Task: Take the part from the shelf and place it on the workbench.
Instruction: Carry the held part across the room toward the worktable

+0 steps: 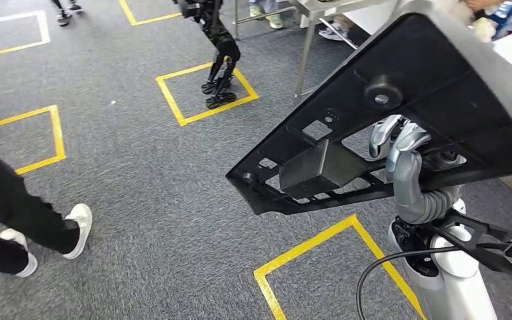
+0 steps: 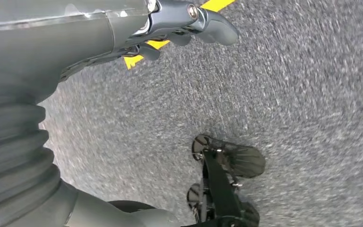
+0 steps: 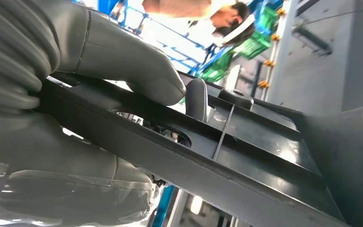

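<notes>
Right hand grips black plastic panel thru a cutout, held above it. Looks stiff, light, but wide: may swing. Left hand hangs loose, holding nothing.

Even indoor light, carpet motion-blurred at left wrist, bright backlight behind right wrist view

The large flat moulded plastic part is matte black. The silver-grey right robot hand has a grey ribbed cover. The speckled dark grey carpet floor carries yellow taped squares (a person's shoes are white).
</notes>
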`<state>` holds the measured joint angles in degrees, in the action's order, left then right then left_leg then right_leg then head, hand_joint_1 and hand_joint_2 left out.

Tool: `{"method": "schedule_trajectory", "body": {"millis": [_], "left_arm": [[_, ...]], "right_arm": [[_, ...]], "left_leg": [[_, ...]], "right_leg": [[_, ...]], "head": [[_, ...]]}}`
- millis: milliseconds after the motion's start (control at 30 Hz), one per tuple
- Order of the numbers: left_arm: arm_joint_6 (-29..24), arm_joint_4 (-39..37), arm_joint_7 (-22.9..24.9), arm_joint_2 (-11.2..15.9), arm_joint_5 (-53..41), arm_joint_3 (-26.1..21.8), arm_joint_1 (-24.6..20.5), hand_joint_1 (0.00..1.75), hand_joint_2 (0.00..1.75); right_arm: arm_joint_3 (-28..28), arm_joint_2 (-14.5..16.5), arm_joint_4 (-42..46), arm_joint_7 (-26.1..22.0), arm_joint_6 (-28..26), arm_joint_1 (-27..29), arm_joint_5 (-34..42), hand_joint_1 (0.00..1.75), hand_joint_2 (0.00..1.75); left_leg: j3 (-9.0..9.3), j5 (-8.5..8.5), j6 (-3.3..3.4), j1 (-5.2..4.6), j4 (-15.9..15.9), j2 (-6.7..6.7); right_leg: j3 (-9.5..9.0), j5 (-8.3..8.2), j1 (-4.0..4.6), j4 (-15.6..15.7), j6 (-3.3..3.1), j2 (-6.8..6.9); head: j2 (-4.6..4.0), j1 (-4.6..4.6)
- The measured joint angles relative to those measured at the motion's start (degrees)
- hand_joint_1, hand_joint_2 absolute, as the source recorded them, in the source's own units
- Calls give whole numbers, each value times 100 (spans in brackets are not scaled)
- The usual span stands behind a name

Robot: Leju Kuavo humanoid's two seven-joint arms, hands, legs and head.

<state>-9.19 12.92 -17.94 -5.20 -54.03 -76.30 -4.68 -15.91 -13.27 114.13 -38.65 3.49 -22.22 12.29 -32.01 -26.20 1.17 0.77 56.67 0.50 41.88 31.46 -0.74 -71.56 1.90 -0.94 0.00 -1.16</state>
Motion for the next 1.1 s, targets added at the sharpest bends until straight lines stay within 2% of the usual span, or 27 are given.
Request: {"method": "schedule_trajectory", "body": {"millis": [33,67,100,167,200,233,333,367,400,467,500,533,567,600,633,667,700,733,767,833,867,900,967,1000,1033,1067,1100], "left_arm": [[8,0,-5,-4,0,0,7,0,175],[16,0,-14,-8,0,0,9,0,175],[21,0,-21,-13,0,0,5,0,175],[28,0,-31,-23,1,0,-7,0,175],[29,0,-29,-27,1,0,-11,0,175],[27,0,-25,-28,2,0,-15,0,175],[22,0,-3,-28,1,1,-46,0,175],[22,0,3,-26,1,1,-61,0,175],[24,0,5,-23,0,2,-73,0,175],[29,0,10,-19,-2,2,-69,0,175],[33,0,11,-19,-5,2,-56,0,175],[37,0,13,-18,-8,2,-40,0,175],[38,0,13,-16,-11,2,-30,0,175],[39,0,13,-13,-14,2,-25,0,175],[39,0,13,-9,-15,2,-25,0,175],[39,0,12,-2,-15,2,-25,0,175],[39,0,9,4,-15,2,-24,0,175],[38,0,4,8,-14,2,-22,0,175],[38,0,1,12,-13,2,-20,0,175],[38,-1,-9,8,-11,3,-26,0,175],[38,-1,-15,5,-11,3,-32,0,175],[36,-2,-22,3,-11,4,-35,0,175],[31,-2,-29,1,-11,4,-23,0,175],[27,-2,-29,1,-11,4,-9,0,175],[25,-2,-28,1,-11,4,5,0,175],[24,-2,-27,-1,-11,4,14,0,175],[23,-2,-27,-4,-11,4,17,0,175]], "right_arm": [[4,2,7,12,1,11,-18,175,175],[10,3,11,20,1,19,-31,175,175],[18,3,17,24,1,23,-40,175,175],[40,10,38,28,4,18,-52,175,175],[52,20,49,30,7,12,-55,175,175],[63,31,56,32,9,6,-57,175,175],[97,65,58,66,3,-9,-68,175,175],[107,79,59,87,-9,-26,-71,175,175],[115,92,57,115,-21,-53,-72,175,175],[119,122,46,173,-43,-115,-59,175,175],[121,132,34,200,-49,-134,-47,175,175],[125,141,22,222,-55,-142,-35,175,175],[133,145,7,240,-61,-145,-25,175,175],[142,147,-9,252,-68,-144,-15,175,175],[151,148,-24,261,-79,-144,-7,175,175],[157,148,-39,261,-93,-143,5,175,175],[160,150,-54,253,-105,-142,17,175,175],[161,155,-73,240,-116,-138,33,175,175],[162,160,-92,226,-122,-130,44,175,175],[167,169,-128,198,-126,-110,56,175,175],[173,169,-141,186,-126,-100,58,175,175],[178,171,-152,174,-125,-94,60,175,175],[185,174,-175,156,-122,-82,64,175,175],[185,175,-189,152,-122,-71,66,175,175],[185,175,-203,152,-122,-54,68,175,175],[185,175,-218,152,-121,-38,69,175,175],[185,175,-229,151,-121,-27,69,175,175]], "left_leg": [[0,-6,1,-7,1,84],[2,-13,-3,-11,2,166],[10,-22,-11,-12,4,239],[37,-51,-49,-28,13,365],[50,-67,-77,-40,19,416],[62,-83,-109,-53,25,465],[96,-119,-205,-57,22,578],[87,-169,-239,-45,73,510],[24,-280,-269,-31,235,387],[-301,-643,-305,-8,938,97],[-520,-806,-312,-7,1368,31],[-693,-868,-312,-7,1674,6],[-769,-804,-304,-8,1757,-4],[-740,-635,-287,-8,1613,-21],[-600,-384,-263,-8,1239,-86],[-423,-172,-229,-4,809,-228],[-268,-33,-203,5,444,-360],[-160,39,-179,4,195,-464],[-119,32,-158,-2,106,-505],[-97,43,-111,-11,64,-386],[-80,59,-80,-2,31,-320],[-62,74,-44,9,-3,-249],[-41,82,4,10,-41,-99],[-42,75,15,3,-39,-21],[-43,67,15,-1,-36,59],[-42,56,11,-4,-30,137],[-38,43,3,-4,-22,209]], "right_leg": [[107,50,-9,-224,12,33],[91,-15,-14,-210,19,56],[-53,-171,-15,47,18,96],[-533,-507,13,904,-16,312],[-700,-593,34,1215,-49,398],[-786,-620,55,1384,-83,446],[-774,-622,65,1421,-173,290],[-783,-633,51,1436,-203,234],[-794,-646,34,1451,-233,180],[-805,-657,20,1461,-276,71],[-804,-658,25,1457,-286,3],[-805,-658,31,1453,-290,-74],[-808,-658,36,1448,-290,-155],[-814,-656,40,1443,-288,-234],[-822,-653,41,1439,-283,-314],[-825,-648,40,1433,-273,-386],[-818,-643,41,1423,-254,-457],[-803,-643,32,1415,-225,-522],[-783,-647,19,1414,-188,-585],[-755,-660,-6,1417,-112,-667],[-732,-632,-1,1376,-82,-583],[-669,-545,10,1248,-56,-430],[-355,-199,13,618,-6,-75],[-148,-18,-1,209,18,2],[19,89,-16,-116,40,30],[87,88,-28,-246,55,44],[32,-20,-35,-139,63,66]], "head": [[0,-1],[0,-1],[0,-2],[0,-2],[0,1],[0,2],[0,5],[0,10],[0,16],[0,39],[0,47],[0,51],[0,51],[0,51],[0,51],[0,52],[0,49],[0,50],[0,49],[0,53],[0,47],[0,36],[0,14],[0,9],[0,8],[0,9],[0,8]]}}
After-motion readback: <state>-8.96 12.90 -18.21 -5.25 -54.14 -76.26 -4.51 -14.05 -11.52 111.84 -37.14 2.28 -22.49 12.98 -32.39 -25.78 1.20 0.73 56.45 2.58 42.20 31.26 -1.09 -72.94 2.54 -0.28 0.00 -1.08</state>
